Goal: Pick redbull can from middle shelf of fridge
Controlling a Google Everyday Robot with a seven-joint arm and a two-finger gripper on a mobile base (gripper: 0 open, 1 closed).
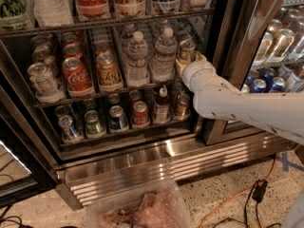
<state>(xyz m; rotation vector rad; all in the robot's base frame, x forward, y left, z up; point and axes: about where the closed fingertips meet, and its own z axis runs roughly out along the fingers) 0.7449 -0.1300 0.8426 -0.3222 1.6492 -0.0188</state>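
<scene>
The slim tall can with a shiny silver top (187, 47) stands at the right end of the middle wire shelf (95, 95) in the steel-framed glass-door fridge (156, 152), just right of two clear water bottles (164, 56). The white arm (237, 103) reaches in, its hand (190, 61) right at the can. I cannot tell whether the hand is clamped on it.

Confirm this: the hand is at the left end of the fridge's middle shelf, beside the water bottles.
Wrong on one point. The camera view shows the hand at the right end of the middle shelf, not the left. It is indeed beside the water bottles.
</scene>
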